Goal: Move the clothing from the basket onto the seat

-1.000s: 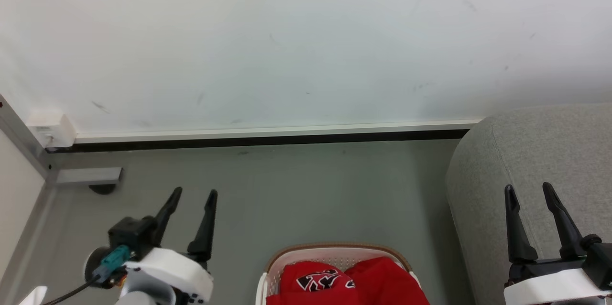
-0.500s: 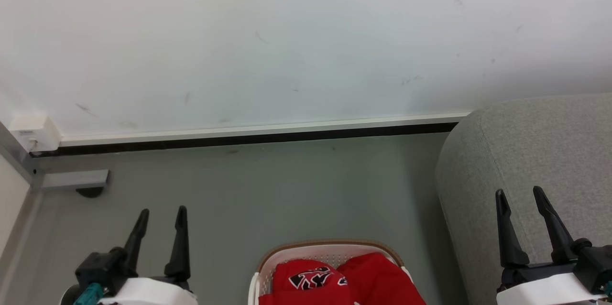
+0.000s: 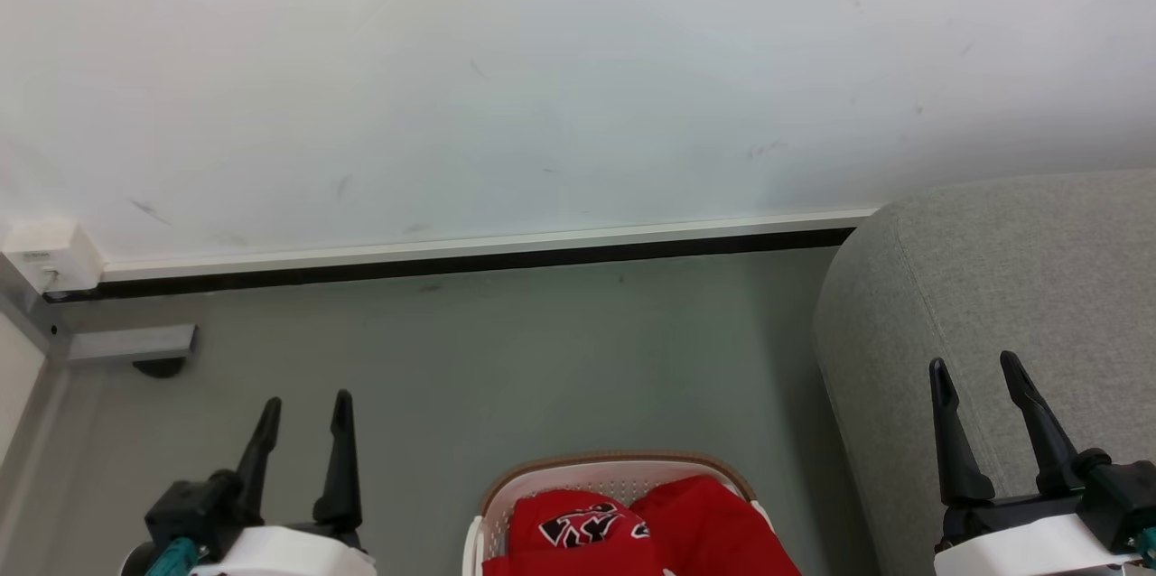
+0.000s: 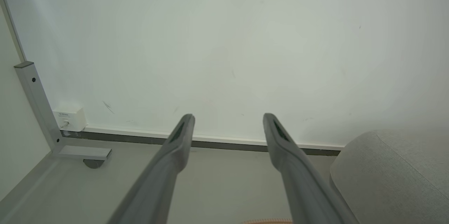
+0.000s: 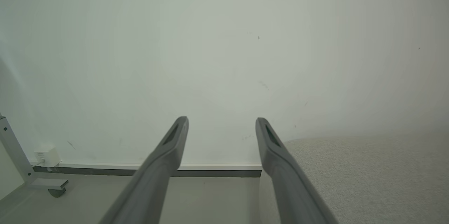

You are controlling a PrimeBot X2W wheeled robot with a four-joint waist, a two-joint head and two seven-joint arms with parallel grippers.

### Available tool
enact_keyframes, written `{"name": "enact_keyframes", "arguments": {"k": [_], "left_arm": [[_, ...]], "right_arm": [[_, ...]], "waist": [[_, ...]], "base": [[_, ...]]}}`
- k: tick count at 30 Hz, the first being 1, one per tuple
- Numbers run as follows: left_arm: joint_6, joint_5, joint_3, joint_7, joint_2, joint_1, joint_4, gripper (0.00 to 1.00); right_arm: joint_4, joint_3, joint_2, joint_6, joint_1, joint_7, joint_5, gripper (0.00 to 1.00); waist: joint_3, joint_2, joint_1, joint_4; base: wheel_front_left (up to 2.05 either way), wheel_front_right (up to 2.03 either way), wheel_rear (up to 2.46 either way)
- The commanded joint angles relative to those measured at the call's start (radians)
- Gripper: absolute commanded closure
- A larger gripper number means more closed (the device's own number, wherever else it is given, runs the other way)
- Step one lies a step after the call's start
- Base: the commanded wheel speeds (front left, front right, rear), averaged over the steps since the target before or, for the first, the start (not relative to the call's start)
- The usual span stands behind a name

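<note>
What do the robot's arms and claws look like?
Each arm ends in a rounded glossy white wrist shell carrying a black block. From it rise two long, slim black fingers tapering to points: the left claw and right claw look alike. A teal plug sits beside the left wrist. In the wrist views, the fingers appear grey, with a dark slot near each tip.

We see a grey-green floor [image 3: 542, 359] carrying the white, brown-rimmed basket [image 3: 623, 470] nearest us, the light-grey seat [image 3: 993, 287] near its right, and a metal frame foot [image 3: 131, 343] on a dark caster [image 3: 158, 367] by the wall [image 3: 542, 61] at left.
</note>
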Motion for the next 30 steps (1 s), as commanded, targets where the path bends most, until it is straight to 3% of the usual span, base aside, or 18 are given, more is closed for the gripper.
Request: {"name": "enact_keyframes", "arguments": {"k": [1, 20, 30], "left_arm": [[-0.006, 0.011, 0.006, -0.001, -0.005, 0.007, 0.006, 0.0], [-0.058, 0.072, 0.061, -0.001, -0.052, -0.02, 0.051, 0.0], [-0.092, 0.093, 0.052, -0.001, -0.068, -0.057, 0.097, 0.0]], "right_arm": [[0.002, 0.0, -0.007, -0.002, -0.007, 0.001, 0.001, 0.0], [0.003, 0.001, -0.005, -0.002, -0.02, 0.001, 0.005, 0.0], [-0.004, -0.016, -0.008, -0.002, -0.043, 0.001, 0.015, 0.0]], "waist": [[0.0, 0.0, 0.0, -0.001], [0.013, 0.0, 0.0, -0.018], [0.073, 0.0, 0.0, -0.065]], "base": [[0.0, 0.0, 0.0], [0.0, 0.0, 0.0], [0.0, 0.0, 0.0]]}}
